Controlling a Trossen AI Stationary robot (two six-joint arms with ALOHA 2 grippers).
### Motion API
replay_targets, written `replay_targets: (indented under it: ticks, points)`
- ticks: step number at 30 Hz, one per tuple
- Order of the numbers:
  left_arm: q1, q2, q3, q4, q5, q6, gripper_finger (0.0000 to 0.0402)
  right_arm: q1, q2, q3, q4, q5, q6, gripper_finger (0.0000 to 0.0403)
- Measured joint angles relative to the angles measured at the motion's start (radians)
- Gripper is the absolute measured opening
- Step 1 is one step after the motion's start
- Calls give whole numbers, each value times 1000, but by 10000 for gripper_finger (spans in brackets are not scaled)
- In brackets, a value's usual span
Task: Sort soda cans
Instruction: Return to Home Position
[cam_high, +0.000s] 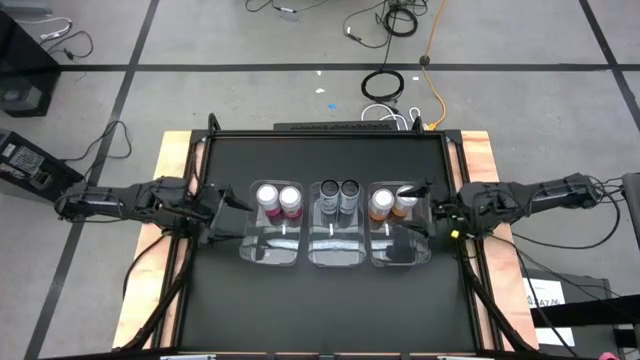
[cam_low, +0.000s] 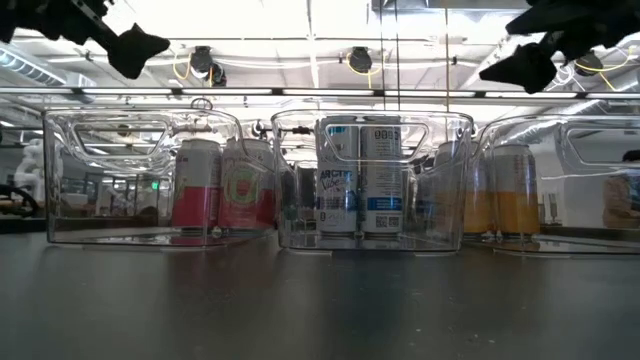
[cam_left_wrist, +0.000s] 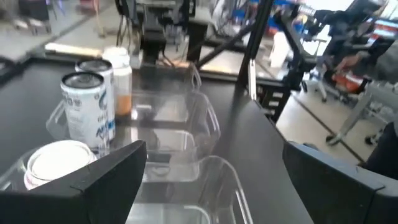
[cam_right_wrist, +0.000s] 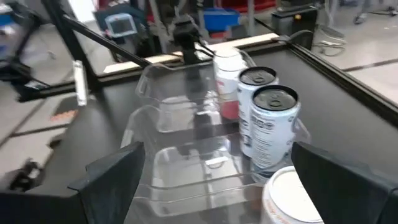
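While the left gripper (cam_high: 234, 212) is hanging wide open and empty by the left side of the left bin (cam_high: 270, 252), pink cans (cam_high: 268, 197) are standing at its far end. Likewise, white-and-blue cans (cam_high: 349, 189) are standing in the center bin (cam_high: 333, 252) and orange cans (cam_high: 381, 201) in the right bin (cam_high: 385, 258), beside the right gripper (cam_high: 418, 213), also gaping empty.

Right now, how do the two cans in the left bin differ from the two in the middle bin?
The pink cans in the left bin have pink-red and white bodies; the blue cans in the middle bin are white with blue and dark print. From above, the pink cans' tops look pale, the blue cans' tops dark. Shared: both pairs stand upright, side by side, at the same end of a clear bin.
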Motion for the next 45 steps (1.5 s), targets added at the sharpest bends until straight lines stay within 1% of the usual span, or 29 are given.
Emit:
replay_targets:
  ticks: [2, 6, 10, 12, 16, 18, 21, 24, 31, 37, 42, 45]
  points:
    - [0, -43, -37, 20, 0, 6, 384, -7, -30, -16, 3, -29, -3, 398]
    - [0, -130, -131, 71, -37, 3, 384, -17, -46, -30, -4, -25, -23, 398]
    - [0, -210, -255, 174, -69, 0, 384, -19, -43, -32, -6, -23, -59, 398]
    - [0, -246, -311, 231, -75, -2, 383, -19, -43, -32, -11, -23, -71, 398]
    - [0, -318, -410, 290, -81, -15, 383, -19, -45, -32, -17, -18, -61, 398]
    - [0, -342, -417, 252, -107, -28, 383, -19, -45, -32, -26, -18, -56, 398]
    - [1, -358, -417, 264, -147, 32, 383, -19, -47, -32, -32, -19, -24, 398]
    - [1, -367, -417, 255, -204, 50, 383, -19, -49, -32, -32, -20, -1, 398]
    - [1, -366, -417, 252, -202, 31, 383, -19, -49, -32, -36, -21, -15, 398]
    - [1, -366, -418, 252, -201, 30, 383, -19, -49, -32, -80, -19, -89, 398]
    - [1, -366, -418, 252, -200, 30, 383, -19, -48, -32, -85, 40, -92, 398]
    - [1, -366, -418, 252, -200, 30, 383, -19, -49, -32, -98, 20, -115, 398]
